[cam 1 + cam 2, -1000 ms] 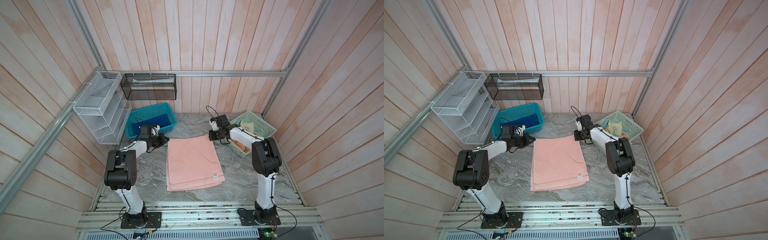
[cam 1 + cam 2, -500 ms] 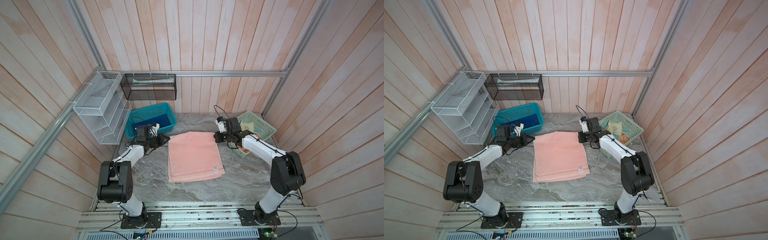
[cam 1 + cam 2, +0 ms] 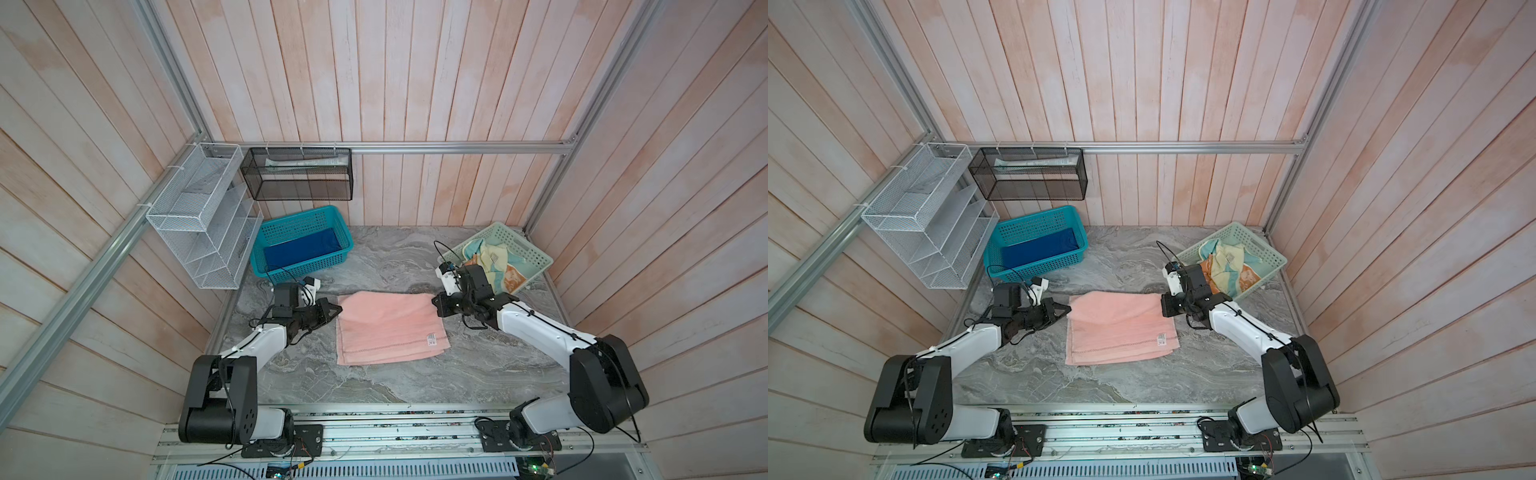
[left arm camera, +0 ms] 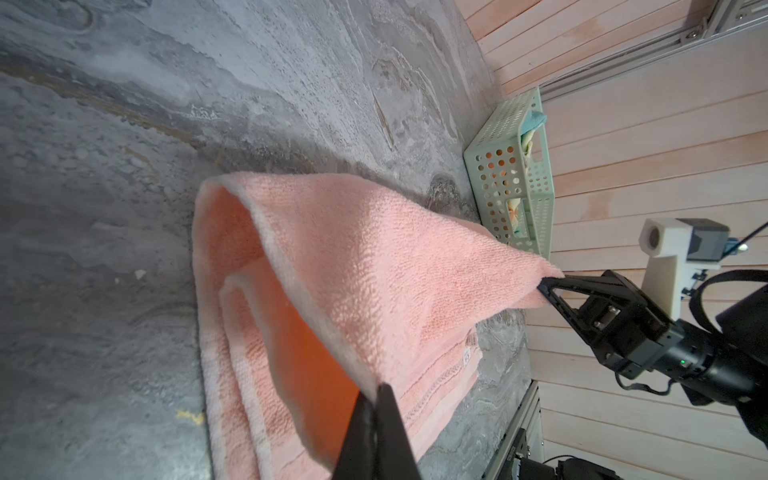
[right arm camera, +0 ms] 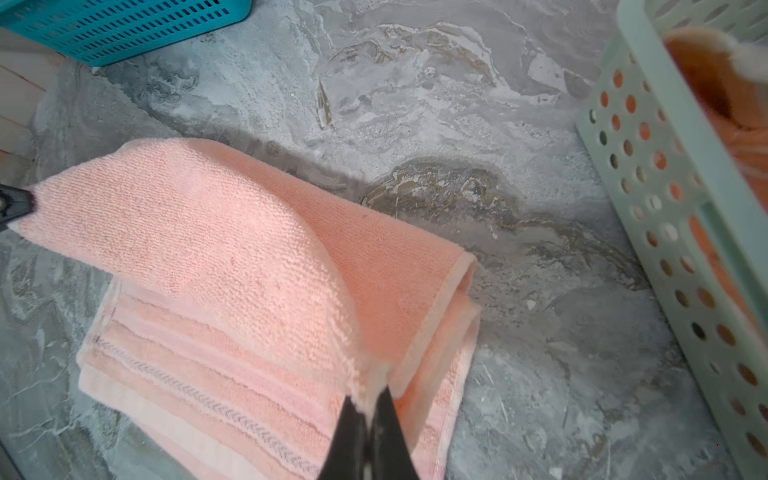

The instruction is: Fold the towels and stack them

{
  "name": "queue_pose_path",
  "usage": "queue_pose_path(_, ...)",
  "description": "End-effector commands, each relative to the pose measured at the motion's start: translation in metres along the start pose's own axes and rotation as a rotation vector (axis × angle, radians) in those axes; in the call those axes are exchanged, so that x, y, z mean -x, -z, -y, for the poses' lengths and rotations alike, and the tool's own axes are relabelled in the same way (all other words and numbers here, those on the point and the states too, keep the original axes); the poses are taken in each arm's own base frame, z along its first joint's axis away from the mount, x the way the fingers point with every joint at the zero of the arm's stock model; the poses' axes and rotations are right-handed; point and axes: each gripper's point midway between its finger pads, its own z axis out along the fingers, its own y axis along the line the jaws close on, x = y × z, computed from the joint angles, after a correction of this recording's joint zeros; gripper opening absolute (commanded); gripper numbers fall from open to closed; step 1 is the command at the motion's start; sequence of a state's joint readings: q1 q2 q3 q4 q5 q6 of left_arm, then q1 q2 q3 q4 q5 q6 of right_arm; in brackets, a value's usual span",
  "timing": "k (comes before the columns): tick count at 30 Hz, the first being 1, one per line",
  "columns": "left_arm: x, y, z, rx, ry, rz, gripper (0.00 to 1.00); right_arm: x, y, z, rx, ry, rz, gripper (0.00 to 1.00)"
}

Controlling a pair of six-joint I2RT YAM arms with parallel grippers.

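Note:
A salmon pink towel (image 3: 390, 332) (image 3: 1121, 332) lies mid-table, its far edge raised and doubled towards the front. My left gripper (image 3: 336, 309) (image 3: 1068, 309) (image 4: 376, 390) is shut on its far left corner. My right gripper (image 3: 434, 300) (image 3: 1163, 301) (image 5: 368, 399) is shut on the far right corner. Both wrist views show the pink towel (image 4: 353, 249) (image 5: 249, 232) stretched between the two grips. A folded blue towel (image 3: 299, 249) (image 3: 1038, 249) lies in the teal basket. Crumpled yellow (image 3: 494, 257) (image 3: 1225, 257) and orange (image 3: 513, 280) (image 3: 1246, 278) towels fill the pale green tray.
The teal basket (image 3: 307, 266) stands at the back left and the pale green tray (image 3: 528, 249) at the back right, close behind my right gripper. A white wire rack (image 3: 199, 232) and a black mesh basket (image 3: 297, 174) hang on the walls.
Both grippers have come towards the front with the pink towel's far corners, so the far edge now folds over the rest and the towel looks shorter.

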State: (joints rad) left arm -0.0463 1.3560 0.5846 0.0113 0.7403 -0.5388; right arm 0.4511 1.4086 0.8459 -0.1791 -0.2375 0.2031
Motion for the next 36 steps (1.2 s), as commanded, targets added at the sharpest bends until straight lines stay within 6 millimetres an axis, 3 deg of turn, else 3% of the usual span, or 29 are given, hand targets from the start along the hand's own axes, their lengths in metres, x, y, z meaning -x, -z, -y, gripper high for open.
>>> queue_pose_path(1,-0.028,0.008,-0.014,0.057,0.090,-0.019,0.10,-0.033,0.008,-0.002,0.024,-0.048,-0.058,0.13)
queue_pose_path(3,-0.044,0.015,-0.023,0.097,0.149,-0.021,0.27,-0.051,0.015,-0.001,0.021,-0.081,-0.087,0.28)
queue_pose_path(7,-0.059,0.030,-0.038,0.195,0.222,0.006,0.41,-0.067,0.024,0.003,-0.005,-0.163,-0.118,0.40)
queue_pose_path(11,-0.060,0.032,-0.042,0.221,0.232,0.019,0.46,-0.071,0.020,0.006,-0.012,-0.230,-0.136,0.44)
queue_pose_path(19,-0.059,0.011,-0.040,0.167,0.235,-0.070,0.51,-0.079,-0.006,0.011,-0.020,-0.252,-0.260,0.46)
queue_pose_path(24,-0.051,0.000,-0.033,0.120,0.214,-0.079,0.51,-0.071,-0.015,0.011,-0.010,-0.236,-0.249,0.47)
queue_pose_path(29,-0.043,-0.005,-0.027,0.108,0.176,-0.065,0.51,-0.062,-0.016,0.010,-0.001,-0.210,-0.237,0.38)
queue_pose_path(32,-0.041,-0.008,-0.026,0.097,0.167,-0.071,0.48,-0.058,-0.016,0.008,0.004,-0.192,-0.231,0.23)
queue_pose_path(36,-0.044,-0.010,-0.025,0.089,0.166,-0.091,0.37,-0.051,-0.016,0.007,0.010,-0.172,-0.224,0.05)
